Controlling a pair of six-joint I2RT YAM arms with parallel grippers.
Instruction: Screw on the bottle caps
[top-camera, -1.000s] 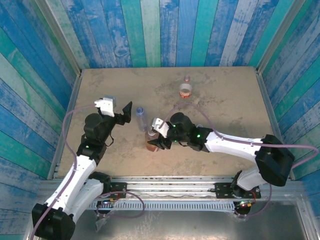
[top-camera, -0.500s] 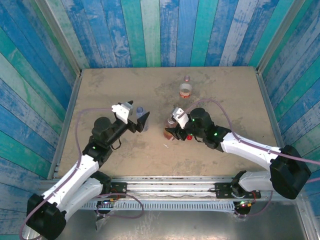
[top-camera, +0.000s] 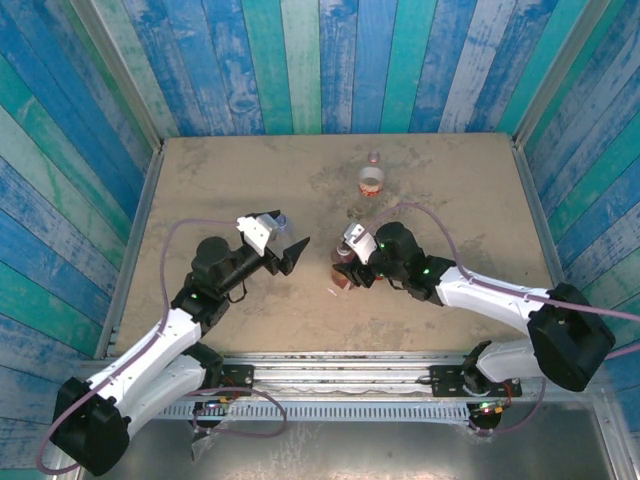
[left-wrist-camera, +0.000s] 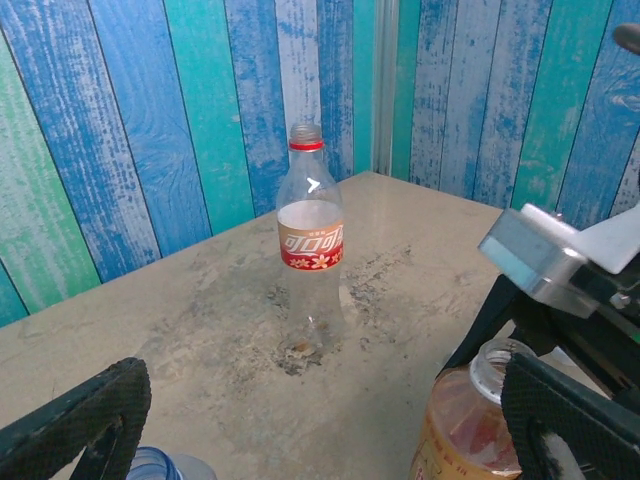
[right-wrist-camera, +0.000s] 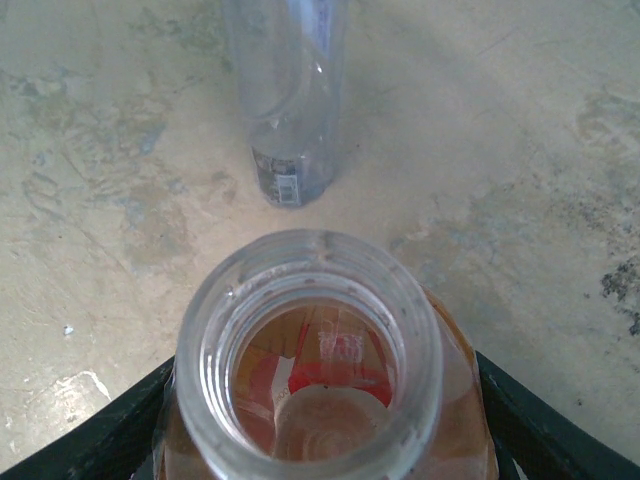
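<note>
My right gripper (top-camera: 345, 266) is shut on the amber bottle (top-camera: 342, 268) just below its open neck (right-wrist-camera: 310, 340), with black fingers (right-wrist-camera: 545, 425) on both sides. My left gripper (top-camera: 285, 247) is open and holds nothing. It hovers between the clear bluish bottle (top-camera: 283, 220) and the amber bottle (left-wrist-camera: 470, 425), its fingers (left-wrist-camera: 85, 420) wide apart. The bluish bottle (right-wrist-camera: 285, 100) stands just beyond the amber one. The clear bottle with the red-white label (left-wrist-camera: 310, 235) stands uncapped farther back (top-camera: 372, 180). A red cap partly shows on the table by my right gripper; no cap sits on any neck in view.
Blue and teal plank walls (top-camera: 320, 60) enclose the sandy table (top-camera: 450, 200) at the back and sides. A tiny white speck (top-camera: 330, 292) lies on the table in front of the amber bottle. The table's far right and back left are bare.
The right gripper carried the amber bottle to the right and slightly back. The left gripper swung right, past the bluish bottle, toward the amber bottle, staying open.
</note>
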